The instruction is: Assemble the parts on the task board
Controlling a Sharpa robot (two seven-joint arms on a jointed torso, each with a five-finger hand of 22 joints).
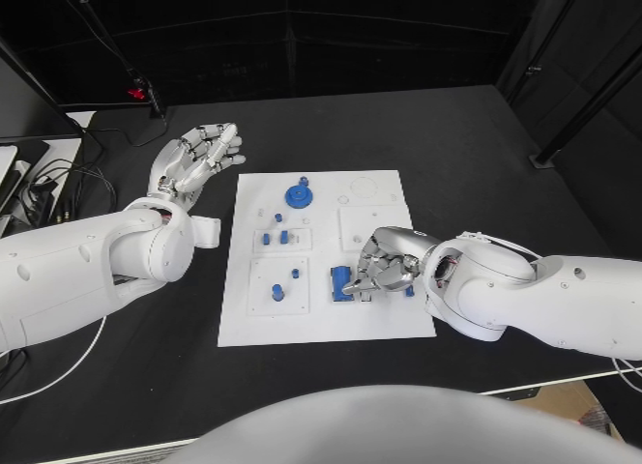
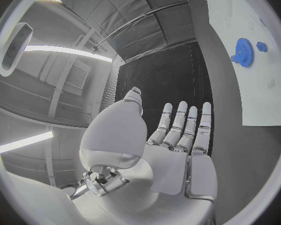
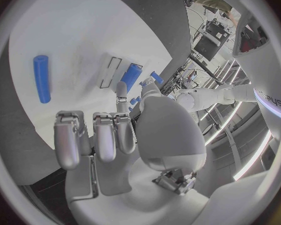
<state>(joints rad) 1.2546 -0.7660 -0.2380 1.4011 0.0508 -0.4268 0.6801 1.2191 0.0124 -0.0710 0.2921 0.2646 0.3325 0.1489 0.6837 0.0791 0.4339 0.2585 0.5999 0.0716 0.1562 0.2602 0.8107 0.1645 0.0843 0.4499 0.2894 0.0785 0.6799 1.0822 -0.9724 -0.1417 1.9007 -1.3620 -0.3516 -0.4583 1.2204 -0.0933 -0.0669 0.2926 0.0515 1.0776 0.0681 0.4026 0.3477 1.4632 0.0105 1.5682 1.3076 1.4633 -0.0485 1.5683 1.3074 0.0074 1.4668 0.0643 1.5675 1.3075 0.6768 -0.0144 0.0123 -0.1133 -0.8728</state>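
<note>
The white task board (image 1: 328, 319) lies in the middle of the black table. On it are a blue gear (image 1: 299, 196), small blue pegs (image 1: 273, 237) and a blue block (image 1: 340, 284). My right hand (image 1: 381, 263) hovers low over the board's right side, fingers curled, its fingertips at the blue block. In the right wrist view that hand (image 3: 115, 135) points at a blue piece (image 3: 130, 76), and a blue cylinder (image 3: 40, 78) lies loose on the board. The hand pinches nothing. My left hand (image 1: 195, 159) is raised beside the board's far left corner, fingers spread and holding nothing.
Cables and equipment (image 1: 36, 184) lie at the table's left edge. A black post (image 1: 572, 116) stands at the far right. In the left wrist view the blue gear (image 2: 243, 52) is on the board beyond my left hand (image 2: 178, 135).
</note>
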